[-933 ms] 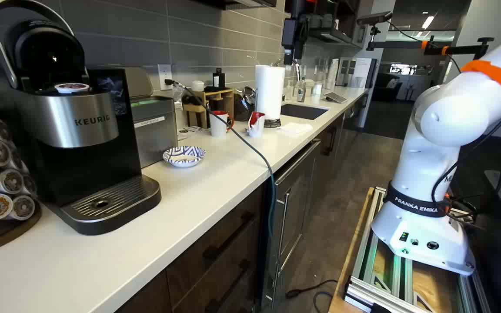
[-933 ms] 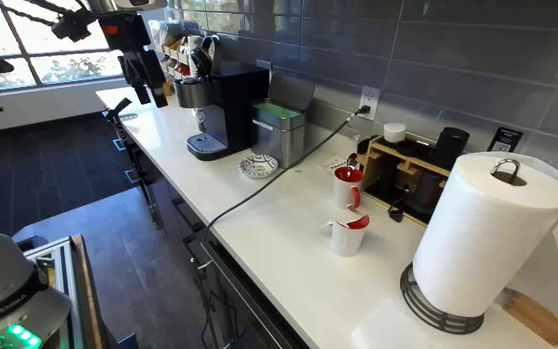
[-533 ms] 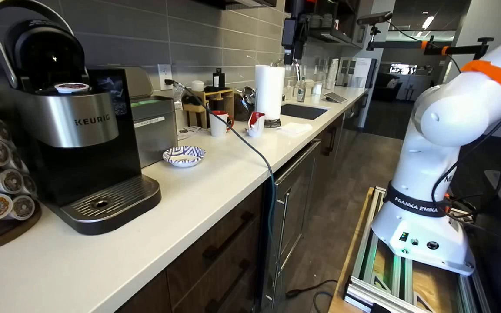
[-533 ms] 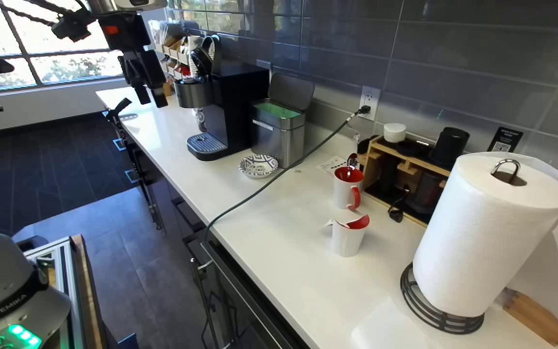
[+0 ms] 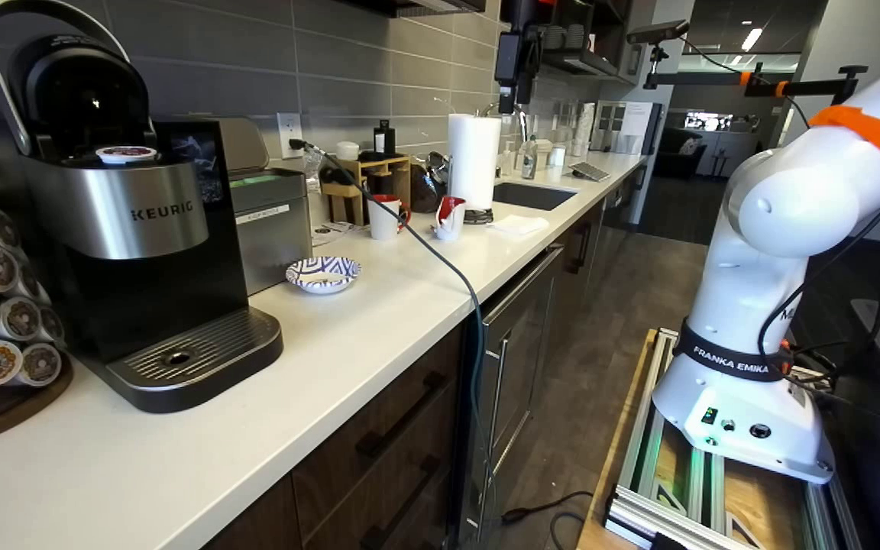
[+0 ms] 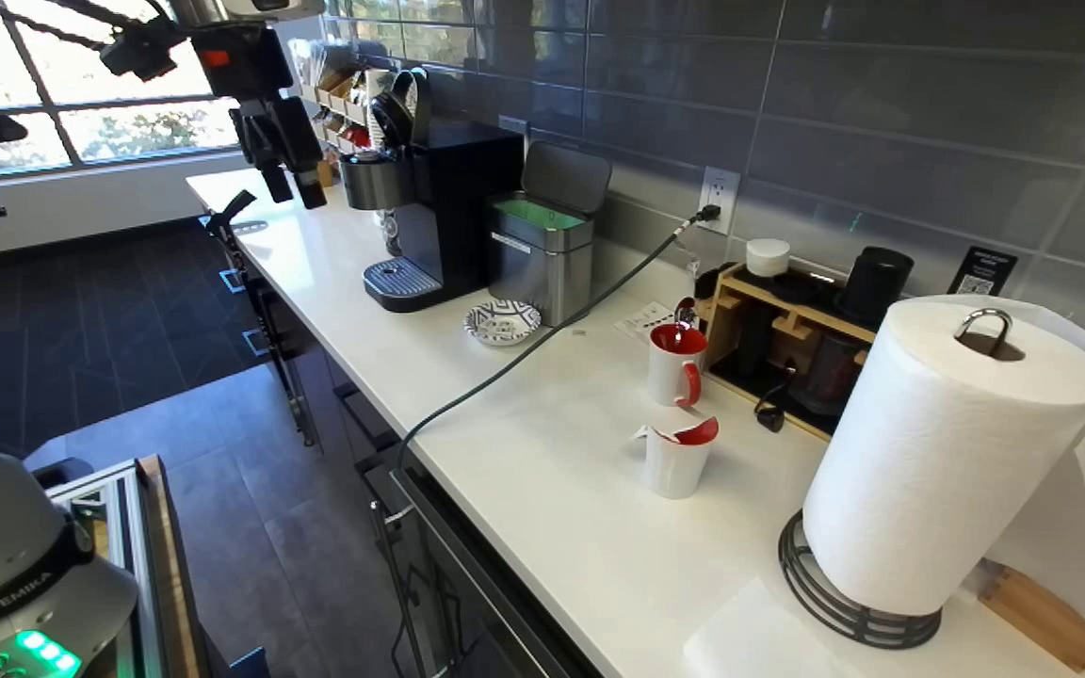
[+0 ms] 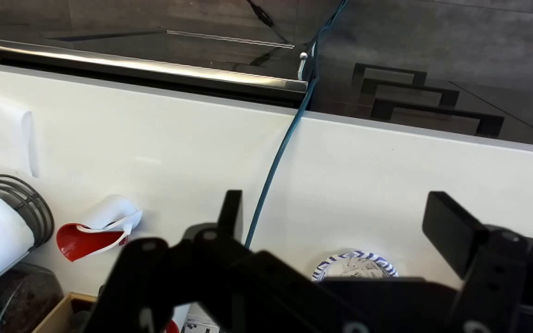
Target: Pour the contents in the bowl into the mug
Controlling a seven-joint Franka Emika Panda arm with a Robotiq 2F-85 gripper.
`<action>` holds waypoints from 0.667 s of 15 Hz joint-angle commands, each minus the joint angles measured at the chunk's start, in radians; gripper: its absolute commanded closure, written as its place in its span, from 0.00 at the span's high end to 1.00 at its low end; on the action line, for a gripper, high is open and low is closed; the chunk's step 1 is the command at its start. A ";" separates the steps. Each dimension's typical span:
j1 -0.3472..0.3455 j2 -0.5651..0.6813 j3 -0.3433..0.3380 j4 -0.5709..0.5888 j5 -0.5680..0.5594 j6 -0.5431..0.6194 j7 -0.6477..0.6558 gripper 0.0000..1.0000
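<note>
The small white bowl with blue patterning sits upright on the counter beside the coffee machine in both exterior views (image 5: 323, 279) (image 6: 502, 327). In the wrist view its near part is hidden by my gripper; its rim (image 7: 358, 254) and pale printed contents (image 7: 361, 268) show. A white mug with red inside and red handle (image 5: 384, 221) (image 6: 674, 375) stands on the counter. A white vessel with red inside and an uneven, spouted rim (image 5: 449, 223) (image 6: 676, 468) stands near it, also in the wrist view (image 7: 113, 213). My gripper (image 6: 298, 188) (image 7: 335, 215) is open and empty, high above the counter.
A dark cable (image 5: 440, 258) (image 7: 273, 169) crosses the counter between bowl and mugs. The coffee machine (image 6: 462, 212) and an open metal bin (image 6: 542, 264) stand beside the bowl. A paper-towel roll (image 6: 952, 461) and a wooden organizer (image 6: 792, 320) stand near the mugs.
</note>
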 commanded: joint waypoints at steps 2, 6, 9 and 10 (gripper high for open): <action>0.017 0.002 -0.012 0.002 -0.009 -0.003 0.009 1.00; 0.017 0.002 -0.012 0.002 -0.009 -0.003 0.009 1.00; 0.020 0.023 -0.024 -0.016 0.019 0.058 0.022 1.00; 0.023 0.043 -0.030 -0.025 0.033 0.103 0.023 1.00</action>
